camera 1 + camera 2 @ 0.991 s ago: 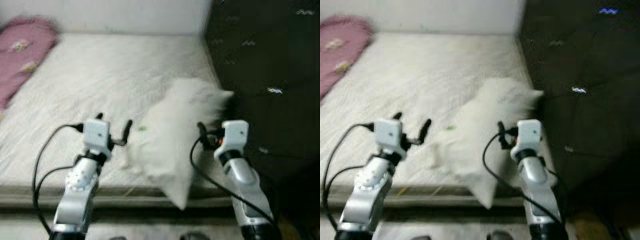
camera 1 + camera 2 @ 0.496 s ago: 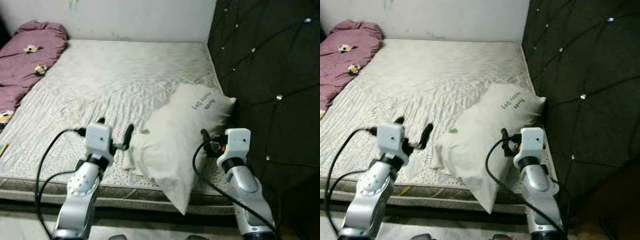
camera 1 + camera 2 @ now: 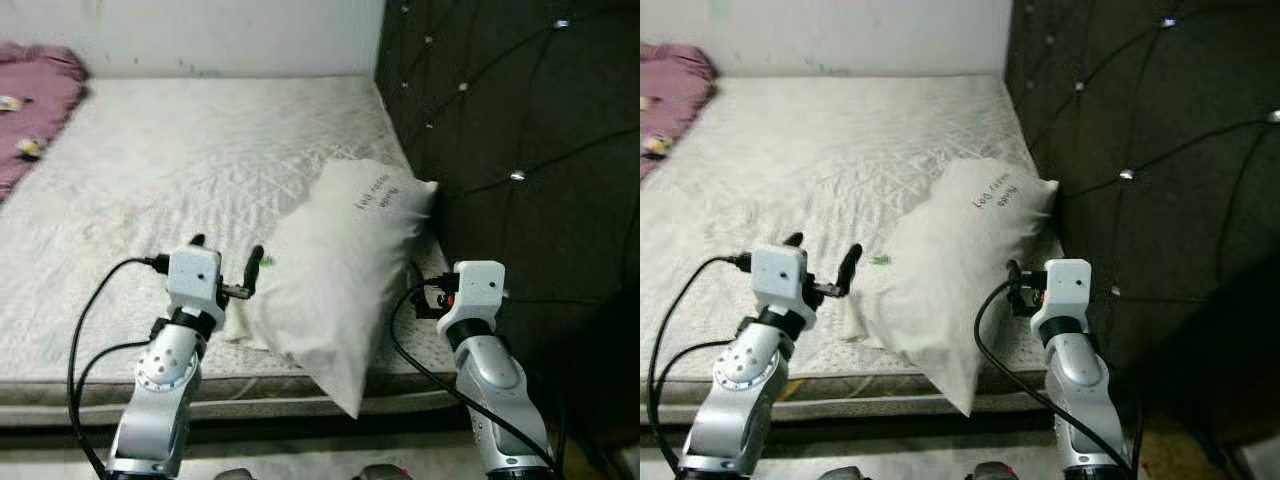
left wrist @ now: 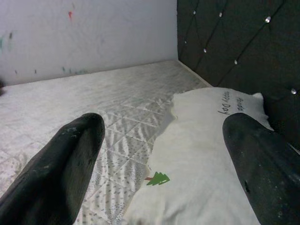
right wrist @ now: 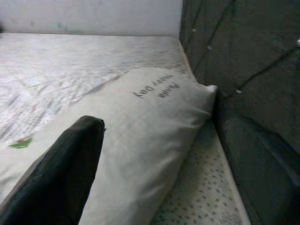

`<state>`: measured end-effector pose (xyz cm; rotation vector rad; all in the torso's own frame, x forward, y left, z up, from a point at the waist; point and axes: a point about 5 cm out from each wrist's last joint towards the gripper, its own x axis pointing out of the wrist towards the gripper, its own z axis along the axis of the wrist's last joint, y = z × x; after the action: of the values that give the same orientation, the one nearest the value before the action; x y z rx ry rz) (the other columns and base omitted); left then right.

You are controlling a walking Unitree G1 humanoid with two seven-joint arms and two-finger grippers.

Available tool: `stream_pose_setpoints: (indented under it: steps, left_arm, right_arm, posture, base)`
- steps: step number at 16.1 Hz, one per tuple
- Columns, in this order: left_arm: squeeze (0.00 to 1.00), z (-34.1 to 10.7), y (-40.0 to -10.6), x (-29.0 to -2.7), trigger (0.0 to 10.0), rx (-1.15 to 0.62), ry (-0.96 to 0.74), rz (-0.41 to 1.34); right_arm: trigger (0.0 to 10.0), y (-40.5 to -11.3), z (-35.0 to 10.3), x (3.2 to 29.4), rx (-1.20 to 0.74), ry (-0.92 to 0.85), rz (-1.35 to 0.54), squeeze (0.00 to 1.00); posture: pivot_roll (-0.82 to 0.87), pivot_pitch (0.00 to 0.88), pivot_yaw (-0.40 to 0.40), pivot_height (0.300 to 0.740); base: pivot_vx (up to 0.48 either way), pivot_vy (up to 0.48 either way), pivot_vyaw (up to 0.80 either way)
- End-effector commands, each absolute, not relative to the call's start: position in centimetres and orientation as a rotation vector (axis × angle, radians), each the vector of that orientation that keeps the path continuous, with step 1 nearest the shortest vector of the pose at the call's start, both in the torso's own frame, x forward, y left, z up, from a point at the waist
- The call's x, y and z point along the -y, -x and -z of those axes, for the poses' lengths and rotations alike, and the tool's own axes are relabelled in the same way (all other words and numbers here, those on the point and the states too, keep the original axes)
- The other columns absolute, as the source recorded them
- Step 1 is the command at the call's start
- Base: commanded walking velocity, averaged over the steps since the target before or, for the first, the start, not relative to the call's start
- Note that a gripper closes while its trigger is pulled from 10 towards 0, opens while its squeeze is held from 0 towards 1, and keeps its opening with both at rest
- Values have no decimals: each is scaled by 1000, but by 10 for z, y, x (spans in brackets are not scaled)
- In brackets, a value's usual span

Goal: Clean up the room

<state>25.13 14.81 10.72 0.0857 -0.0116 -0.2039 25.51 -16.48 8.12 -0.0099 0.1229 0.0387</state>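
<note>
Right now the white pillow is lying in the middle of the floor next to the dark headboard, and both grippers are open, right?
Not quite. The white pillow lies on the mattress, with one corner hanging over its front edge, not on the floor; the left eye view shows this. The rest holds: it is next to the dark headboard, and the left gripper and right gripper are both open.

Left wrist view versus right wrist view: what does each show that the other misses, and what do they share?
The left wrist view alone takes in the small red mark on the wall, and shows the green tree print sharply, near the pillow's close end. The right wrist view alone shows the dotted mattress edge between the pillow and the headboard. Both share the white pillow with its printed words, the quilted mattress top, the dark tufted headboard, and an open pair of black fingers framing the scene.
</note>
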Motion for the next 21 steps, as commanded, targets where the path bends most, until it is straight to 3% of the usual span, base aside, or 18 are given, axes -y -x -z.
stream_pose_setpoints:
  steps: [1, 7, 21]
  left_arm:
    - [0, -110, -250, -148, 10000, 24, -85, 219]
    - [0, -107, -249, -144, 10000, 19, -82, 252]
    - [0, -111, -259, -150, 10000, 40, -96, 153]
  right_arm:
    - [10000, -257, -86, 164, -104, 9, -44, 0]
    - [10000, -259, -84, 169, -103, 32, -42, 0]
    - [10000, -268, -89, 170, -81, 29, -30, 0]
  posture:
    - [-45, 0, 17, 740]
    - [-46, 0, 13, 740]
    - [-32, 0, -6, 740]
  base:
    - [0, 0, 0]
    - [303, 0, -173]
    - [0, 0, 0]
